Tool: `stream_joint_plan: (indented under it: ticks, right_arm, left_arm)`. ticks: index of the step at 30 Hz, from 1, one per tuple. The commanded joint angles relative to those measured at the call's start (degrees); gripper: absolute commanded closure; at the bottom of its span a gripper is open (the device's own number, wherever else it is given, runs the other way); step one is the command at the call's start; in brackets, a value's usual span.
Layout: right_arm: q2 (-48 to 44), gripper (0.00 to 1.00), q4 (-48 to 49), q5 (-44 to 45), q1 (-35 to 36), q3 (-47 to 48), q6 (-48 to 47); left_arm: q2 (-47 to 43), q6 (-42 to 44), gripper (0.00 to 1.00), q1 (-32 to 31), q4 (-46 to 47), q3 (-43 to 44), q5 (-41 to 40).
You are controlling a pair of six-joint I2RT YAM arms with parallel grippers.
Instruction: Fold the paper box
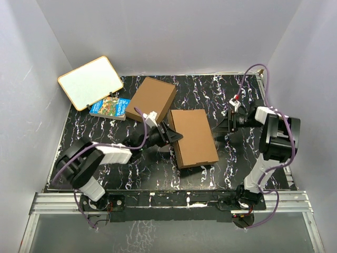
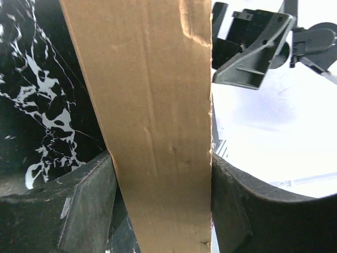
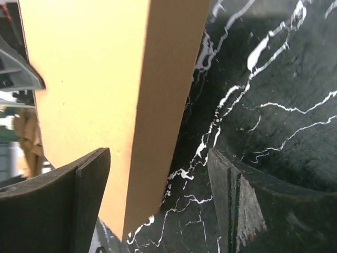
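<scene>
Now clamps the left gripper (image 1: 172, 136) tight on the left edge of the paper box (image 1: 195, 138), near the middle of the table (image 1: 210, 95). Holds the right gripper (image 1: 217, 130) around the right edge, jaws apart.

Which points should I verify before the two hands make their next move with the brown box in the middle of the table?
1. The left hand grips the paper box edge: ok, both fingers press the cardboard.
2. The right hand grips the opposite edge: not ok, it is open and one finger stands clear of the cardboard.
3. Flaps tucked in: cannot tell, none show.
4. The other brown box lies apart from the paper box: cannot tell, their corners look very close from above.
5. The book is out of the way: ok, it lies far left.
</scene>
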Motion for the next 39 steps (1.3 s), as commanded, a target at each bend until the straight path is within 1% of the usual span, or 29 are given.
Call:
stream_joint_plan:
  ticks: [1, 3, 6, 9, 11, 14, 16, 19, 24, 26, 28, 30, 33, 35, 38, 39]
  right_arm:
    - [-10.36, 0.20, 0.81, -0.80, -1.37, 1.42, -3.71]
    - [-12.46, 0.20, 1.97, -2.03, -2.28, 0.53, -3.23]
    - [-12.77, 0.20, 1.43, -3.48, -3.29, 0.59, -3.67]
    - [-12.64, 0.20, 1.08, -3.67, -3.79, 0.79, -4.00]
    - [-12.68, 0.20, 1.07, -3.63, -4.01, 0.79, -3.95]
    - [-12.90, 0.20, 1.16, -3.37, -4.32, 0.85, -3.91]
    - [-13.05, 0.20, 1.16, -3.19, -4.64, 0.94, -3.83]
    - [-13.40, 0.20, 1.44, -2.72, -5.62, 0.91, -3.42]
    - [-13.72, 0.20, 3.05, -2.39, -7.90, 0.20, -1.71]
    - [-13.88, 0.20, 3.30, -2.43, -8.87, 0.13, -1.47]
    - [-14.06, 0.20, 3.57, -2.19, -9.75, 0.01, -1.12]
    - [-14.17, 0.20, 3.71, -2.23, -10.60, 0.00, -1.01]
    - [-14.43, 0.20, 3.75, -2.45, -11.49, -0.05, -0.81]
    - [-14.61, 0.20, 4.03, -2.53, -11.96, -0.17, -0.60]
    - [-14.68, 0.20, 4.06, -2.51, -12.89, -0.18, -0.42]
    - [-14.68, 0.20, 4.06, -2.60, -13.11, -0.10, -0.38]
  left_arm:
    - [-11.77, 10.60, 0.93, 2.57, -15.88, 1.29, 0.37]
    - [-15.20, 13.36, 0.97, 3.68, -22.03, 2.04, 1.18]
    - [-20.05, 18.32, 0.99, 5.07, -31.64, 4.84, 2.57]
    - [-23.08, 26.93, 1.00, 5.53, -43.44, 10.57, 2.14]
    - [-23.89, 33.77, 1.00, 5.54, -51.63, 16.05, 1.70]
    - [-22.19, 44.30, 1.00, 5.50, -63.02, 26.46, 0.07]
    - [-19.43, 51.51, 1.00, 5.31, -69.91, 35.43, -0.96]
    - [-14.29, 59.44, 1.00, 2.65, -75.76, 44.36, -4.78]
    - [-4.63, 74.43, 1.00, -6.89, -77.65, 54.14, -16.00]
    - [-0.67, 80.12, 1.00, -9.74, -77.16, 56.16, -20.28]
    - [2.57, 86.27, 1.00, -12.42, -75.23, 57.01, -26.44]
    - [5.20, 94.31, 1.00, -15.67, -71.59, 56.16, -32.29]
    - [8.14, 104.25, 1.00, -19.61, -65.48, 53.82, -38.83]
    - [9.26, 108.40, 1.00, -21.88, -61.74, 52.05, -41.65]
    - [10.79, 111.57, 0.99, -24.41, -58.87, 50.14, -44.13]
    - [11.33, 112.15, 0.95, -24.95, -58.50, 49.67, -44.65]
